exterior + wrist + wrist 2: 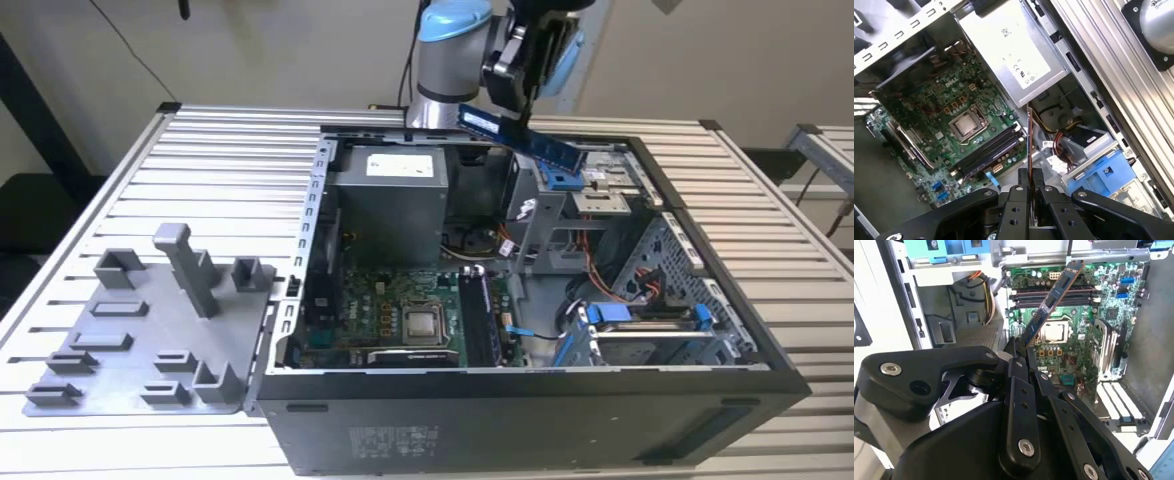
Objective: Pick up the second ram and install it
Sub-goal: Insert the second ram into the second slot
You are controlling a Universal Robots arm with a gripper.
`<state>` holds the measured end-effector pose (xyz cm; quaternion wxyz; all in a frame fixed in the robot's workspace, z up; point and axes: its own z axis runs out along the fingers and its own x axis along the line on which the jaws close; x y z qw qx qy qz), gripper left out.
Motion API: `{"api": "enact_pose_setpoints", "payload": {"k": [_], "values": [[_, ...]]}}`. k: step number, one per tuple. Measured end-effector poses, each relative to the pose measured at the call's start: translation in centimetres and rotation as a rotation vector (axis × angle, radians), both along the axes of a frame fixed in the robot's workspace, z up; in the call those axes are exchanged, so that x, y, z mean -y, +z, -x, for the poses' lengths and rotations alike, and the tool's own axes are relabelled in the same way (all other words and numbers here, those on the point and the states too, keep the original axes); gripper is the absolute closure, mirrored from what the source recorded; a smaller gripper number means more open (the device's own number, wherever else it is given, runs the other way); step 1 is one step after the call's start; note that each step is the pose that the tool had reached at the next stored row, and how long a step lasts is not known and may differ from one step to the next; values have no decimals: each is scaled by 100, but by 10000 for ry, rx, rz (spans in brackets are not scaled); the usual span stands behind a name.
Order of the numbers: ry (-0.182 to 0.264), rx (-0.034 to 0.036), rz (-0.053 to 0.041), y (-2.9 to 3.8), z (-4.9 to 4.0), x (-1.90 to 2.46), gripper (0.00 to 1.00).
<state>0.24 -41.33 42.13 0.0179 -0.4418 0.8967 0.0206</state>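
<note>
I have the pincer (pixel 511 108) clamped on the ram (pixel 523 140), gripping it near its middle. The stick juts out tilted in the air above the open case (pixel 534 420), over its far side near the arm's base. In both wrist views it points toward the motherboard (pixel 949 105) but sits well apart from it, touching nothing but the pincer. The black slots (pixel 986 152) lie beside the processor. The grey tray (pixel 134 340) sits on the bench (pixel 240 130) at the exterior view's left, just beside the case.
</note>
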Motion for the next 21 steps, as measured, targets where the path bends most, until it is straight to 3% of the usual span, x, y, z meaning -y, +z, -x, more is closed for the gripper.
{"api": "enact_pose_setpoints", "payload": {"k": [11,21], "values": [[-1453,-1,4,-27,0,0,86],[-2250,4,52,-82,1,5,86]]}}
